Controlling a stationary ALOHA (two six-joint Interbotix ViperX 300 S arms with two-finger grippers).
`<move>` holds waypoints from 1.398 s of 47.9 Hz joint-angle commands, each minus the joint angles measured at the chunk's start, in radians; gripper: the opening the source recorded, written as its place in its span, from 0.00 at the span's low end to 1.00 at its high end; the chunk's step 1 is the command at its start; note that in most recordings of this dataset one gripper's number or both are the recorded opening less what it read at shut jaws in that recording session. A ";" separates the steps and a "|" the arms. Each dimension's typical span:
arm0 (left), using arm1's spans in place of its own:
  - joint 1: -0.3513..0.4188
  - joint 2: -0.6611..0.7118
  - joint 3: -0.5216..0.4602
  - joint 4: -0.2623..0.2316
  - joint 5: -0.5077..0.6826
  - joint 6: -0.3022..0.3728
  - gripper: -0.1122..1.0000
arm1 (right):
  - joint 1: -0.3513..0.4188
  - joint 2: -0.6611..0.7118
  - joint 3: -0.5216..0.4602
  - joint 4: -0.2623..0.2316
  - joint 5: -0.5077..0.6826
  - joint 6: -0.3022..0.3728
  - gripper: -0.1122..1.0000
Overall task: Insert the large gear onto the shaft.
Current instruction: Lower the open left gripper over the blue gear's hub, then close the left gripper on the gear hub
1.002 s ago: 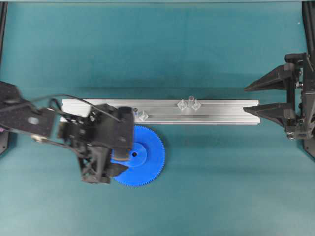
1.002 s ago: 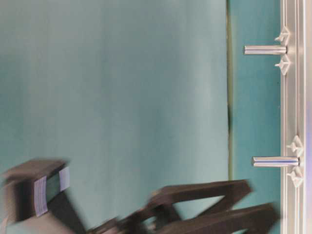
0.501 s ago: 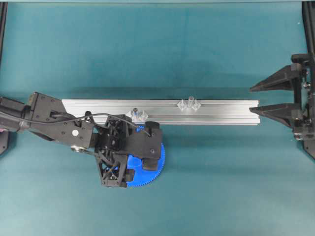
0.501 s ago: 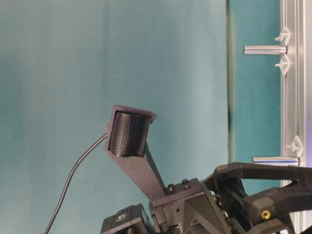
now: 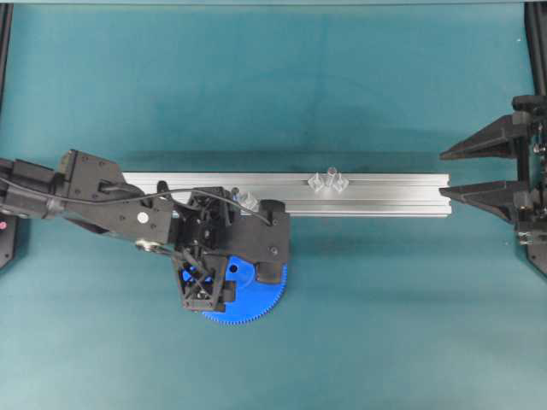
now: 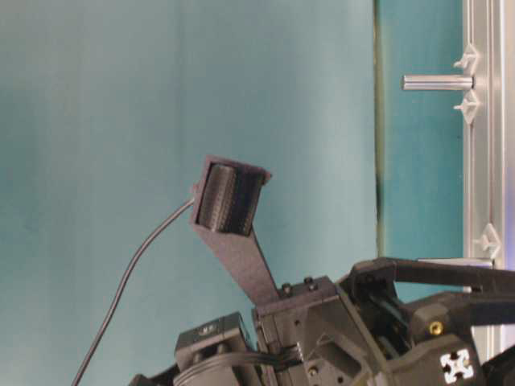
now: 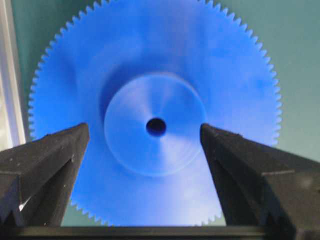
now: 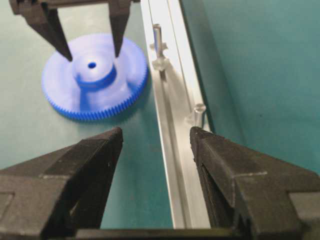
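Observation:
The large gear (image 7: 156,65), a bright blue toothed disc with a raised hub and a centre hole, lies flat on the teal mat in front of the rail. It also shows as the gear (image 8: 95,85) and, mostly under the arm, the gear (image 5: 261,299). My left gripper (image 7: 144,130) is open right above it, one finger on each side of the hub, gripping nothing. From the right wrist view, that left gripper (image 8: 92,54) has its tips down near the gear's face. Two alike pins stand on the rail: a shaft (image 8: 157,36) beside the gear and another shaft (image 8: 199,112) closer in. My right gripper (image 8: 156,132) is open and empty.
The long aluminium rail (image 5: 376,195) runs across the mat, with a shaft (image 5: 329,180) near its middle. My right gripper (image 5: 443,173) hangs off the rail's right end. In the table-level view one shaft (image 6: 438,82) shows whole; the left arm fills the bottom.
My left arm has swung right over the gear and lowered, so its open jaws now straddle the hub. The right gripper has drawn back slightly to the right.

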 commanded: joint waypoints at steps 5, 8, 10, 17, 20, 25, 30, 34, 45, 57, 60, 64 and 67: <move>0.000 -0.005 -0.025 0.003 0.015 -0.002 0.94 | 0.002 0.002 -0.006 0.000 -0.008 0.008 0.70; -0.002 -0.005 -0.025 0.003 0.021 -0.002 0.94 | 0.002 0.000 -0.005 0.000 -0.006 0.008 0.70; -0.003 -0.005 -0.025 0.003 0.023 -0.002 0.94 | 0.002 0.000 -0.003 0.002 -0.006 0.008 0.70; -0.003 0.002 -0.028 0.003 0.021 -0.002 0.94 | 0.002 0.000 -0.003 0.002 -0.006 0.008 0.70; -0.003 0.005 -0.031 0.003 0.020 -0.002 0.94 | 0.002 0.000 -0.003 0.002 -0.006 0.008 0.70; -0.003 0.012 -0.037 0.003 0.020 -0.006 0.94 | 0.002 0.000 -0.003 0.002 -0.006 0.008 0.70; -0.008 0.021 -0.040 0.003 0.021 -0.008 0.94 | 0.002 0.000 -0.003 0.002 -0.006 0.008 0.70; -0.011 0.026 -0.041 0.003 0.021 -0.011 0.94 | 0.002 0.000 -0.003 0.002 -0.006 0.008 0.70; -0.018 0.041 -0.041 0.003 0.018 -0.017 0.94 | 0.003 0.000 0.000 0.002 -0.006 0.008 0.70; -0.017 0.049 -0.040 0.003 0.017 -0.018 0.94 | 0.003 -0.002 0.002 0.000 -0.006 0.008 0.70; -0.018 0.049 -0.038 0.003 0.017 -0.020 0.94 | 0.003 -0.003 0.002 0.002 -0.006 0.008 0.70; -0.017 0.051 -0.038 0.003 0.014 -0.023 0.94 | 0.003 -0.005 0.000 0.002 -0.008 0.008 0.70; -0.018 0.052 -0.038 0.003 0.011 -0.028 0.94 | 0.003 -0.005 0.000 0.002 -0.006 0.008 0.70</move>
